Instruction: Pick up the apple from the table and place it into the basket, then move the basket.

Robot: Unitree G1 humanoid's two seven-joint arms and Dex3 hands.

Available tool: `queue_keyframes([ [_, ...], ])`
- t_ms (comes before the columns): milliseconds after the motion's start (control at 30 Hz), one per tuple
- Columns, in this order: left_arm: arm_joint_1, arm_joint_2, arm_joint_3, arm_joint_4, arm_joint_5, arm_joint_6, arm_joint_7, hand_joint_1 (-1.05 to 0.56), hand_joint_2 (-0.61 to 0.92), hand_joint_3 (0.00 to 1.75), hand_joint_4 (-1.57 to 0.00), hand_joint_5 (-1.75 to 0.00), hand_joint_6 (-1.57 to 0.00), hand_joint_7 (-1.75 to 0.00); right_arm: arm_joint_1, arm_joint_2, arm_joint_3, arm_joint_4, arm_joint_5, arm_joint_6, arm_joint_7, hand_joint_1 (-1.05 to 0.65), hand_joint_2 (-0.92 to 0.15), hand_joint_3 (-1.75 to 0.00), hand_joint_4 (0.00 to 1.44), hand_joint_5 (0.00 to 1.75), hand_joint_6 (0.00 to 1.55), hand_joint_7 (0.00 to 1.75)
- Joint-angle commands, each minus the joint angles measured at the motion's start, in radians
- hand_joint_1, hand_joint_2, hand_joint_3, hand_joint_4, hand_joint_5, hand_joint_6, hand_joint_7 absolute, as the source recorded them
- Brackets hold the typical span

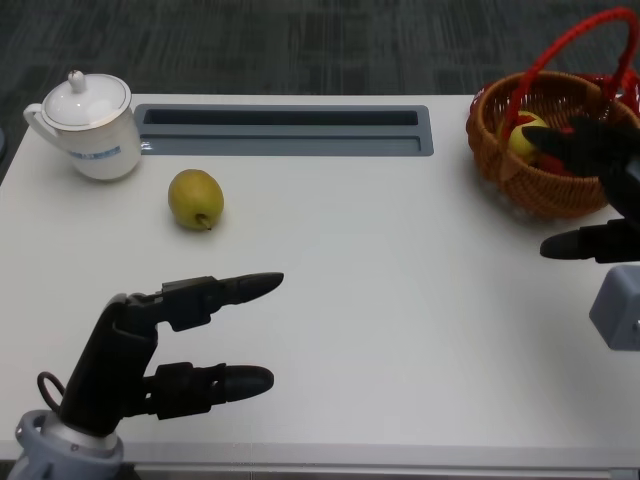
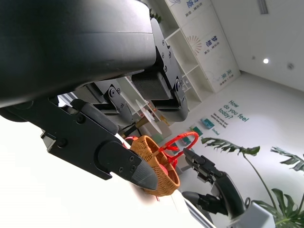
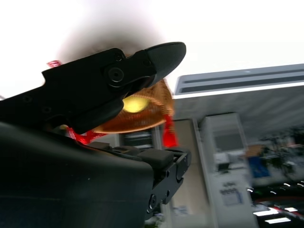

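- Where the table [image 1: 380,300] begins at far left, a white lidded cup [image 1: 85,125] stands upright, handle turned outward.
- Just right of it, a yellow-green pear [image 1: 196,198] lies on the bare surface, in front of a grey recessed tray [image 1: 285,131].
- Left hand [image 1: 165,350] hovers well above the table at the near edge, fingers spread wide apart and pointing right, holding nothing.
- Basket [image 1: 545,140], woven wicker with a red handle, sits at the far right corner; the apple [image 1: 524,138], yellow with red, lies inside it.
- Right hand [image 1: 600,190] is beside the basket's near rim, upper fingers reaching over the rim close to the apple; whether they touch or grip it cannot be told.
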Motion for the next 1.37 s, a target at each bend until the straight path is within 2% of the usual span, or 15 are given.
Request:
queue_keyframes([
  [33, -0.007, 0.016, 0.009, 0.002, -0.015, -0.014, -0.013, -0.41, 0.72, 0.00, -0.90, 0.00, -0.84, 0.00, 0.093, -0.014, -0.015, -0.097, 0.020, -0.120, -0.044, -0.75, -0.86, 0.00, 0.37, 0.03, 0.42, 0.02],
  [100, -0.008, 0.019, 0.010, -0.002, -0.020, -0.012, -0.018, -0.41, 0.72, 0.00, -0.89, 0.00, -0.84, 0.00, 0.154, 0.002, -0.028, -0.160, 0.034, -0.192, -0.061, -0.68, -0.84, 0.00, 0.41, 0.03, 0.46, 0.03],
  [233, -0.007, 0.026, 0.014, -0.003, -0.024, -0.009, -0.023, -0.42, 0.73, 0.00, -0.89, 0.00, -0.83, 0.00, 0.254, 0.045, -0.057, -0.262, 0.070, -0.268, -0.059, -0.61, -0.83, 0.00, 0.46, 0.03, 0.47, 0.01],
  [433, -0.008, 0.033, 0.016, 0.001, -0.044, -0.008, -0.038, -0.42, 0.73, 0.00, -0.89, 0.00, -0.83, 0.00, 0.320, 0.119, -0.058, -0.278, 0.242, -0.358, 0.124, -0.55, -0.83, -0.01, 0.48, 0.01, 0.48, 0.00],
  [700, 0.016, 0.043, 0.028, -0.022, -0.067, 0.000, -0.062, -0.43, 0.73, 0.00, -0.88, 0.00, -0.82, 0.00, 0.332, 0.241, -0.069, -0.222, 0.387, -0.359, 0.317, -0.49, -0.83, 0.00, 0.58, 0.03, 0.53, 0.02],
  [900, 0.035, 0.051, 0.030, -0.036, -0.080, -0.004, -0.075, -0.43, 0.74, 0.00, -0.87, 0.00, -0.82, 0.00, 0.315, 0.308, -0.100, -0.169, 0.483, -0.367, 0.448, -0.40, -0.81, 0.00, 0.69, 0.03, 0.61, 0.02],
  [1133, 0.049, 0.067, 0.032, -0.055, -0.083, 0.003, -0.080, -0.44, 0.74, 0.00, -0.87, 0.00, -0.80, 0.00, 0.309, 0.358, -0.139, -0.157, 0.556, -0.368, 0.573, -0.37, -0.81, 0.00, 0.73, 0.02, 0.64, 0.01],
  [1367, 0.050, 0.076, 0.028, -0.066, -0.104, 0.005, -0.103, -0.42, 0.74, 0.00, -0.86, 0.00, -0.78, 0.00, 0.310, 0.378, -0.173, -0.162, 0.561, -0.369, 0.621, -0.39, -0.82, 0.00, 0.74, 0.01, 0.65, 0.01],
])
